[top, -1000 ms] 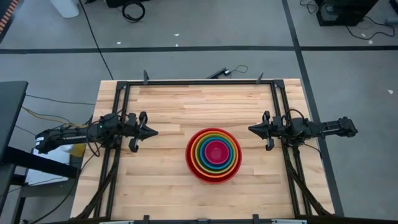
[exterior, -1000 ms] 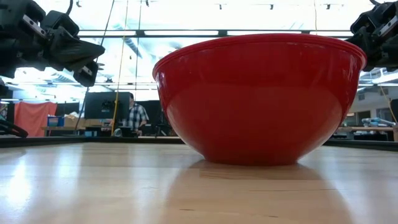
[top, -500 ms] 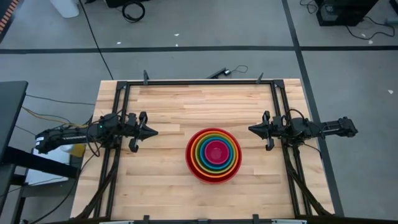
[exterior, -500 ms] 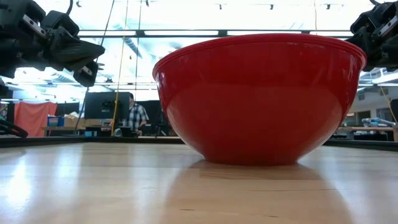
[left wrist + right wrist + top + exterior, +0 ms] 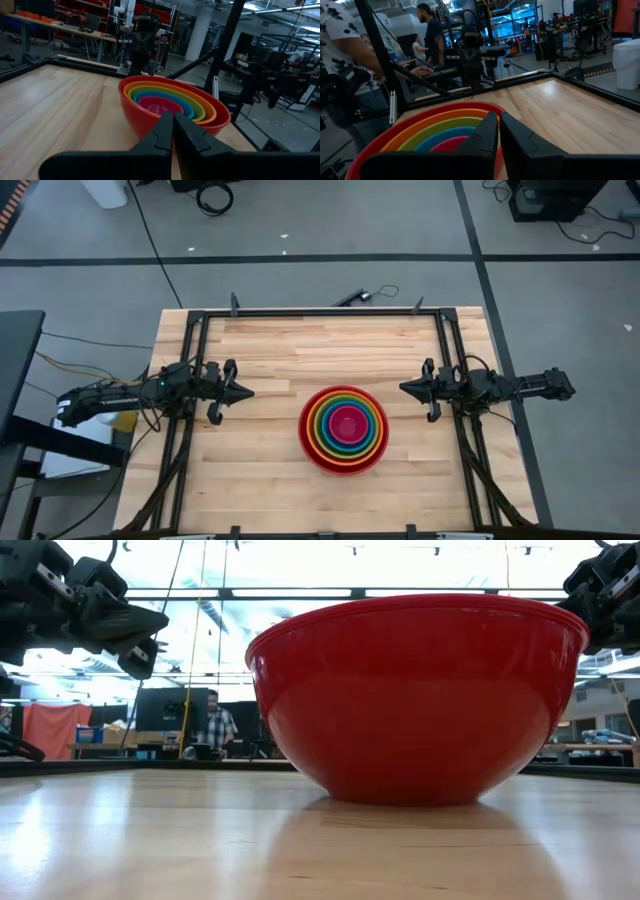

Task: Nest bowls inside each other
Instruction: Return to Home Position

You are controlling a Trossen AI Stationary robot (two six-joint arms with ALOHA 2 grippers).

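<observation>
The bowls stand as one stack (image 5: 344, 428) a little right of the table's middle, toward the near edge: the red bowl (image 5: 415, 700) rests by its base on the wood, with orange, lime green, blue and magenta pink (image 5: 159, 105) inside it, rim within rim. My left gripper (image 5: 247, 392) hovers shut at the table's left side, pointing level toward the stack, well clear of it. My right gripper (image 5: 404, 388) hovers shut at the right side, pointing level toward the left, also clear of the bowls.
A black metal frame (image 5: 320, 313) runs along the table's far, left and right sides. Bare wood lies all around the stack. People (image 5: 350, 55) stand beyond the table in the right wrist view; another (image 5: 215, 727) shows far behind in the low view.
</observation>
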